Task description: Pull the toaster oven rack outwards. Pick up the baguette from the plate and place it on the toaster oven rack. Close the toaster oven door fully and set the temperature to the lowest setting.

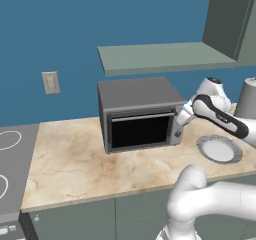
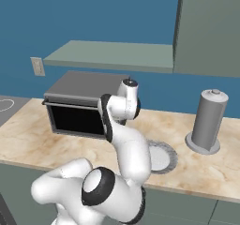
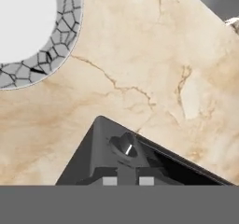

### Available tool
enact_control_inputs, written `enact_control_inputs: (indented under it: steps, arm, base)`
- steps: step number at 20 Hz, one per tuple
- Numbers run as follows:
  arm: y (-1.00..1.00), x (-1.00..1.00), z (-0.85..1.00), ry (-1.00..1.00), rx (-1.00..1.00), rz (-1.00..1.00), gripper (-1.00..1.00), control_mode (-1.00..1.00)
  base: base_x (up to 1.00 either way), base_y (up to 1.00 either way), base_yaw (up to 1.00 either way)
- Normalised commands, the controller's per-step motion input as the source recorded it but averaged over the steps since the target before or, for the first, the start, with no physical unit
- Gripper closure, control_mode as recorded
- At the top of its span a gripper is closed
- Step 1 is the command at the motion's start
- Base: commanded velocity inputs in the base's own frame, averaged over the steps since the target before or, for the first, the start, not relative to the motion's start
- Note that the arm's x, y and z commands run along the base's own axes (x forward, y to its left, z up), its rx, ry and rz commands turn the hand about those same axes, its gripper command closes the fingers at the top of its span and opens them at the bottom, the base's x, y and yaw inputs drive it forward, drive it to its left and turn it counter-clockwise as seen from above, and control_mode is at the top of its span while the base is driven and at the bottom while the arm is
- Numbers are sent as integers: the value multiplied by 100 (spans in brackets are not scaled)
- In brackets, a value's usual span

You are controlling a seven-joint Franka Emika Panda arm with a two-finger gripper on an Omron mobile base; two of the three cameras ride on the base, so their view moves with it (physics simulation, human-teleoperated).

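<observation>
The toaster oven (image 1: 137, 114) stands on the marble counter with its black glass door (image 1: 140, 130) closed upright. My gripper (image 1: 181, 119) is at the knob column on the oven's right front, above a lower knob (image 3: 125, 144). In the hand view the fingertips (image 3: 109, 181) stand a narrow gap apart, and what lies between them is hidden. The plate (image 1: 219, 149) lies bare to the right of the oven, also seen from the right base (image 2: 159, 159) and the hand (image 3: 28, 27). The baguette and the toaster oven rack are hidden.
A tall grey cylindrical container (image 2: 208, 121) stands at the counter's back right. A shelf (image 1: 160, 56) hangs over the oven and a cabinet sits above on the right. A stovetop (image 1: 12, 159) borders the counter's left end.
</observation>
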Motion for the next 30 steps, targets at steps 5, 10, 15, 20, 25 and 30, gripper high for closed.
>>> enact_control_inputs:
  steps: [5, 10, 15, 20, 25, 30]
  arm:
    - [0, 15, 2, -67, -42, -9, 100, -100]
    - [19, 50, 3, -56, -11, -9, 100, -100]
    - [96, 76, -5, -38, -19, -51, 100, -100]
    - [100, 68, -19, -31, -23, -55, 100, -100]
    - [59, 31, -6, -46, -12, -53, 100, -100]
    - [-11, -37, 0, -77, 13, -31, 100, -100]
  base:
    - [0, 0, 0]
    - [0, 0, 0]
    - [0, 0, 0]
    - [0, 0, 0]
    - [0, 0, 0]
    - [0, 0, 0]
